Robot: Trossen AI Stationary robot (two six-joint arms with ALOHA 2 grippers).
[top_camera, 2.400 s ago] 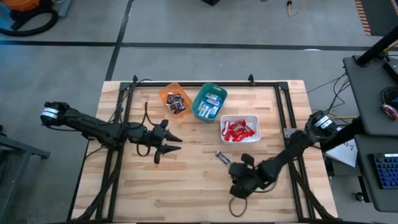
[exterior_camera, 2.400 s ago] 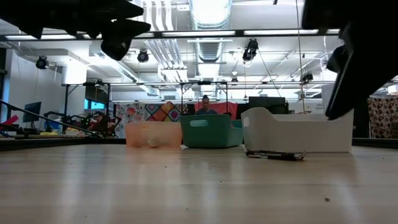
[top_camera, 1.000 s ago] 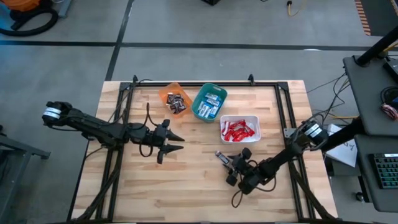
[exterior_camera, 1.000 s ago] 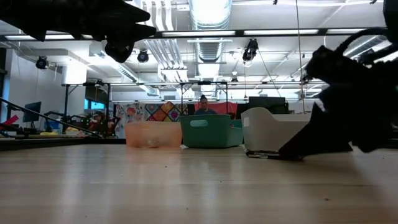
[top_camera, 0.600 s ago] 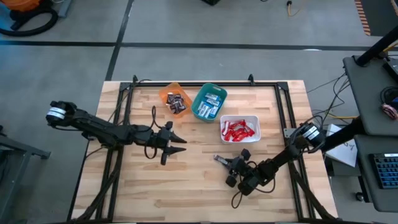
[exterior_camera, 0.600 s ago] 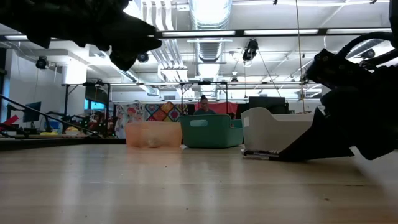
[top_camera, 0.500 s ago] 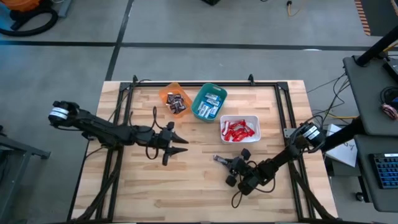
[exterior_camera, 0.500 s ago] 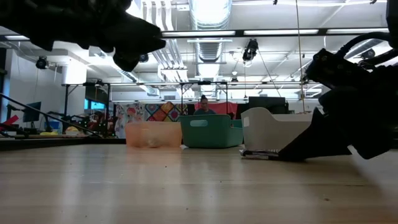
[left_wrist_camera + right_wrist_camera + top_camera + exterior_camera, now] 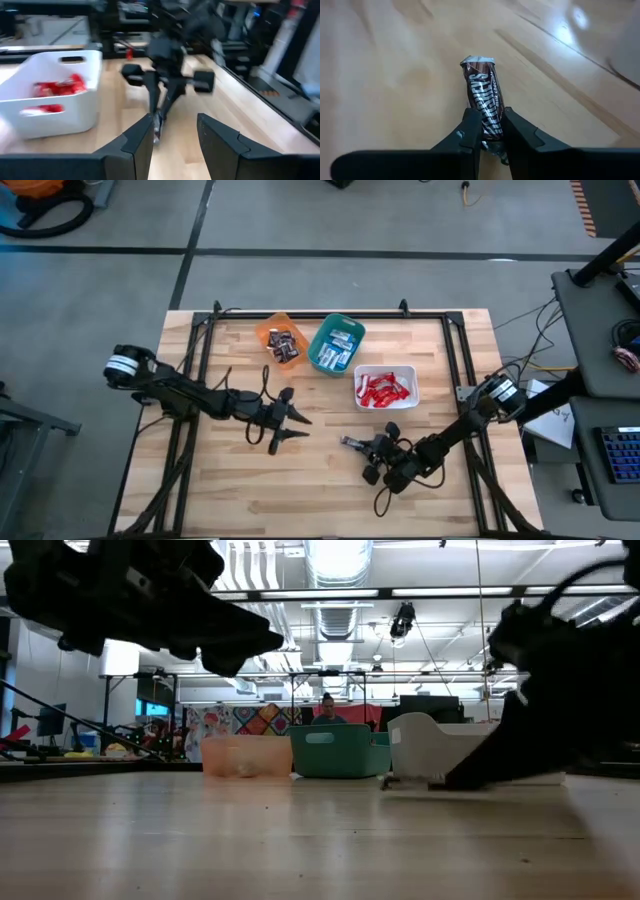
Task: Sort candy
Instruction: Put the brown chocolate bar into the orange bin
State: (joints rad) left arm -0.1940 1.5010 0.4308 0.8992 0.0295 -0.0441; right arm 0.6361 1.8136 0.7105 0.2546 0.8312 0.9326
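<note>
A dark brown wrapped candy bar (image 9: 482,97) sits in my right gripper (image 9: 491,119), low over the wood right of the table's middle; the bar (image 9: 349,442) pokes out toward the table's left. My left gripper (image 9: 297,428) is open and hovers above the table's middle, pointing at the right gripper (image 9: 166,95); its own fingers stand apart (image 9: 175,127). The other candy is in the bins: dark bars in the orange bin (image 9: 280,338), blue-and-white ones in the teal bin (image 9: 337,345), red ones in the white bin (image 9: 385,387). My right gripper pinches the candy bar's rear end (image 9: 490,131) between its two fingers (image 9: 471,127), one on each long side. The fingers come in low from the table's right and lie along the bar. The rest of the bar sticks out ahead of them, close over the wood; whether it touches the wood I cannot tell.
The three bins stand in a row from the far middle toward the right, the white one (image 9: 55,95) just beyond the right gripper. Black frame rails (image 9: 197,370) run along the table's left and right sides. Bare wood lies along the near edge. A person (image 9: 328,710) sits far behind the table.
My left gripper has travelled toward the table's right and a little nearer, closing on the right gripper, still open. My right gripper, holding the candy bar, has drawn it a short way toward the near-left, away from the white bin.
</note>
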